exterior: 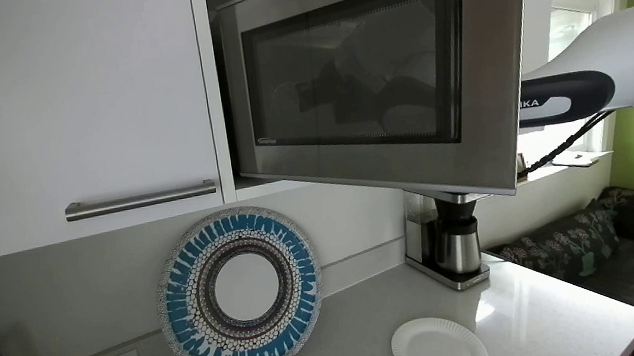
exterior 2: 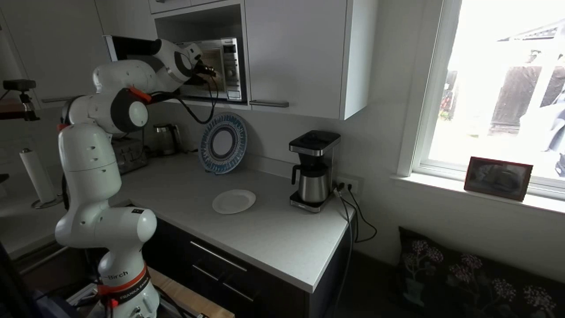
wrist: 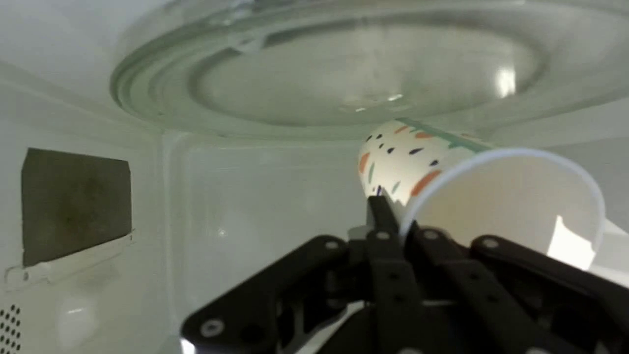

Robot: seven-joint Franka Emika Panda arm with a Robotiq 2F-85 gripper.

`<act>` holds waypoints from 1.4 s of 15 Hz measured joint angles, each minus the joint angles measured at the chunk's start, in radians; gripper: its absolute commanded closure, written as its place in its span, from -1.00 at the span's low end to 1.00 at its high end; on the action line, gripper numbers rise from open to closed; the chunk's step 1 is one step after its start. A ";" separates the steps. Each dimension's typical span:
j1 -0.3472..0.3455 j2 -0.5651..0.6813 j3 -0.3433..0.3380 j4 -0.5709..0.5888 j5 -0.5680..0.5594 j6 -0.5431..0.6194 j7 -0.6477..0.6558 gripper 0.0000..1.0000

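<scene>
My gripper point(wrist: 397, 212) is shut on the near rim of a paper cup point(wrist: 400, 152). One finger is outside the cup wall and the other is inside. The cup is white with orange, green and dark specks, and lies tilted with its mouth toward the wrist camera. It is beside the glass turntable point(wrist: 314, 108) inside the microwave; I cannot tell whether they touch. The wrist picture appears upside down, with the turntable at the top. In an exterior view the gripper point(exterior 2: 208, 72) is at the opening of the microwave point(exterior 2: 231, 66). The cup is hidden in both exterior views.
The microwave door point(exterior: 483, 63) stands open beside the arm. Below, a white plate point(exterior: 439, 349), a round blue patterned mirror point(exterior: 185, 300) and a coffee maker point(exterior 2: 314, 170) stand on the counter point(exterior 2: 282, 247). A closed cabinet point(exterior 2: 295, 53) adjoins the microwave.
</scene>
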 measured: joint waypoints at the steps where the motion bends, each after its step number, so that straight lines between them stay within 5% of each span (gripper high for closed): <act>1: 0.010 -0.001 0.004 0.019 -0.041 -0.044 0.037 0.95; 4: 0.025 -0.004 0.005 0.046 -0.127 -0.080 0.090 0.95; 12: 0.026 -0.009 0.006 0.071 -0.129 -0.090 0.129 0.99; 21: 0.044 -0.033 0.029 0.169 -0.086 -0.397 0.342 0.99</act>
